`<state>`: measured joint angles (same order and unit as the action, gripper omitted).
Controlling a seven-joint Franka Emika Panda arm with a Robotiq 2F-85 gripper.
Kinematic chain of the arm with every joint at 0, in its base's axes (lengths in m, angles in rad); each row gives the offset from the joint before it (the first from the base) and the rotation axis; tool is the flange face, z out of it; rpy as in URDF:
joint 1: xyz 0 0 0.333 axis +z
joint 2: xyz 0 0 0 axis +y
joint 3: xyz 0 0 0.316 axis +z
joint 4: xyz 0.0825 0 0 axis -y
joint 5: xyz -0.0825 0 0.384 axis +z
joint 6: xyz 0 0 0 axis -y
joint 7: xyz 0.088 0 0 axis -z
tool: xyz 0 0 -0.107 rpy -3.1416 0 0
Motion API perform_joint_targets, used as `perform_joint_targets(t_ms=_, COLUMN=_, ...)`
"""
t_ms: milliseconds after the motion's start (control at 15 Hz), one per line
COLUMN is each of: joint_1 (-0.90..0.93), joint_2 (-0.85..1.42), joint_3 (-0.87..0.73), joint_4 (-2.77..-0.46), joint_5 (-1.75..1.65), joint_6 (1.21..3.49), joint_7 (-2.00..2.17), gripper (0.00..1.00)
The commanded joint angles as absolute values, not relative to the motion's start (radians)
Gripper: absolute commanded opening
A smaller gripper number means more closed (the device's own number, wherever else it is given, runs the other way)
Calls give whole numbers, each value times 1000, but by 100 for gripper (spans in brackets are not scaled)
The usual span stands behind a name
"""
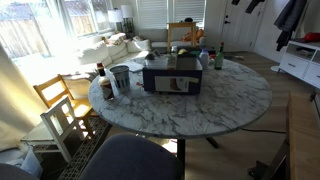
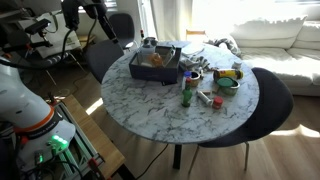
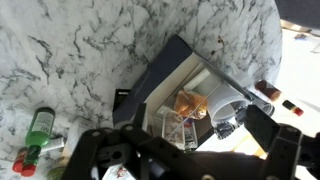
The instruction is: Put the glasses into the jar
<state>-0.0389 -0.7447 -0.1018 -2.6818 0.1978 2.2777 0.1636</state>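
Observation:
The jar (image 3: pixel 226 98) is a pale, open-topped cylinder standing on the marble table just beside a dark tray (image 3: pixel 160 75). It also shows in both exterior views (image 1: pixel 120 77) (image 2: pixel 197 63). A small dark shape that looks like the glasses (image 3: pixel 224 127) lies against the jar's side; it is too small to make out in the exterior views. My gripper (image 3: pixel 190 150) hangs high above the table over the tray's near edge. Its two dark fingers are spread wide with nothing between them. The arm (image 2: pixel 97 16) reaches in from beyond the table.
The dark tray (image 1: pixel 172 75) (image 2: pixel 155 65) holds an orange packet (image 3: pixel 190 102) and a clear box. A green bottle (image 3: pixel 40 125) (image 2: pixel 186 92), red-capped items (image 3: pixel 25 160), a bowl (image 2: pixel 228 81) and other bottles (image 1: pixel 103 80) stand about. Chairs (image 1: pixel 60 105) ring the round table.

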Motion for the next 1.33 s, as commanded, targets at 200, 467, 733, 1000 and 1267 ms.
perform_joint_targets(t_ms=200, joint_1=76, joint_2=-338, joint_3=-344, joint_4=-2374, joint_5=490, joint_6=2267, joint_7=-59, gripper=100)
perform_joint_targets(t_ms=467, joint_1=73, joint_2=-115, joint_3=-333, joint_4=-2178, joint_5=691, joint_6=2240, joint_7=-87, gripper=100)
perform_joint_targets(t_ms=733, joint_1=18, joint_2=86, joint_3=-241, joint_4=-2015, joint_5=787, joint_6=2221, joint_7=-1, gripper=100)
perform_joint_targets(t_ms=1000, joint_1=-20, joint_2=210, joint_3=-160, joint_4=-1908, joint_5=795, joint_6=2214, joint_7=72, gripper=100)
perform_joint_targets(t_ms=1267, joint_1=-32, joint_2=197, joint_3=-132, joint_4=-1932, joint_5=767, joint_6=2255, joint_7=69, gripper=100)
